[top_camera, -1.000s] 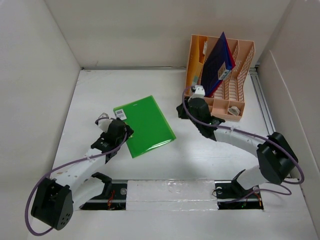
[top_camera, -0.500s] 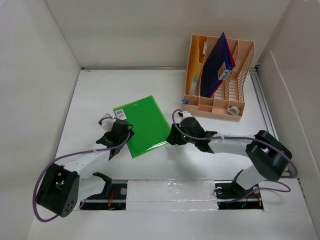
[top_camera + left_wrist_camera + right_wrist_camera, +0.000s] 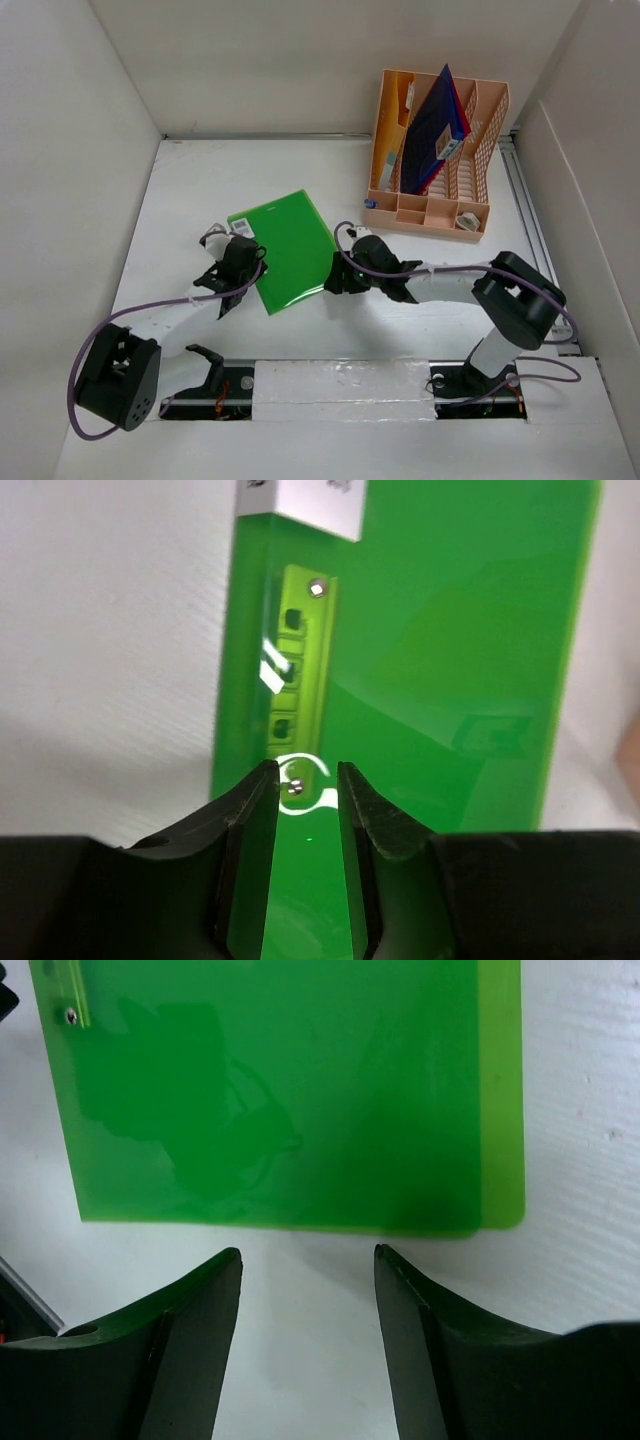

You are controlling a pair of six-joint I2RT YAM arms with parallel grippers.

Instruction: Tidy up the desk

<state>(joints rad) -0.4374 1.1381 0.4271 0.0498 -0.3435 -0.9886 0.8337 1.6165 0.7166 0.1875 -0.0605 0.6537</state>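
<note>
Tape (image 3: 340,378) covers the metal rail along the near edge of the desk (image 3: 200,180), a large flat white tabletop, plain and matte, closed in by white walls (image 3: 60,150) on the left, far and right sides, with faint streaks in its surface in the right wrist view. Both arm bases sit at that rail, partly sunk in dark cut-outs, so their mounts are hard to make out. Just beyond, near the middle of the tabletop, a glossy green folder (image 3: 288,250) lies flat and turned at an angle. The left gripper (image 3: 308,772) is over the folder's left edge, its fingers drawn to a narrow slit with green showing between them; whether they press on the folder cannot be told. A green binding strip (image 3: 300,650) with small rivets runs up that edge to a white label (image 3: 318,500), cut off at the top of the left wrist view and unreadable. The right gripper (image 3: 308,1260) is spread wide and holds nothing, its tips over bare white just beside the folder's near edge. In the far right corner stands a peach slotted file rack (image 3: 485,150) with a dark blue folder (image 3: 432,130) leaning in it, hiding much of the middle slots. Its small front compartments hold bits too small to identify
</note>
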